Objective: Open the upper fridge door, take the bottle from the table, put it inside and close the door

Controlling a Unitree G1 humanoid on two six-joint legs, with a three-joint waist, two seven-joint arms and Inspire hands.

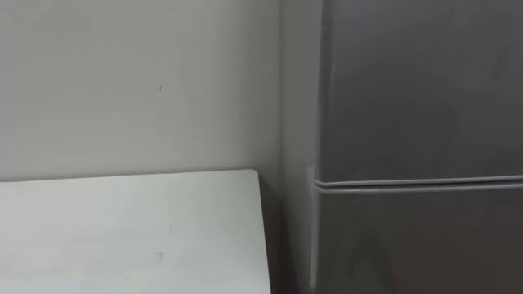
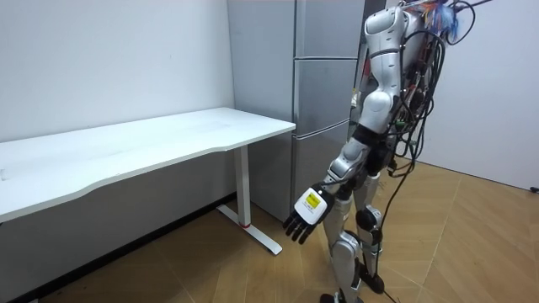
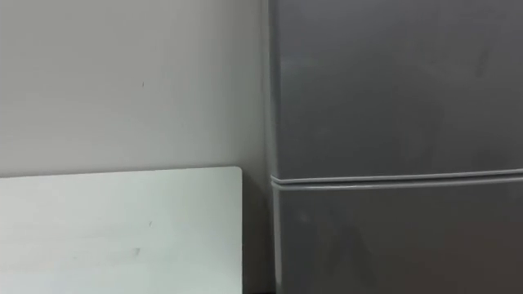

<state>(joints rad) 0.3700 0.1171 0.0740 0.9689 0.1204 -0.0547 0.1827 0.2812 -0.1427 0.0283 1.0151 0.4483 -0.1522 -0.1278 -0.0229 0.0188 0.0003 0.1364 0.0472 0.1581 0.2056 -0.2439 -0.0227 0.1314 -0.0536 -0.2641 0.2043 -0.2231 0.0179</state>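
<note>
I stand on the wood floor facing the grey fridge, with the white table at my left.

Fridge status: upper door closed and lower door closed. The seam between them runs level across my eye views. The table's far corner lies just beside the fridge's side wall.

Left hand: hangs low beside my thigh, fingers released and pointing down, grasping nothing.

Bottle location: I cannot tell.
</note>
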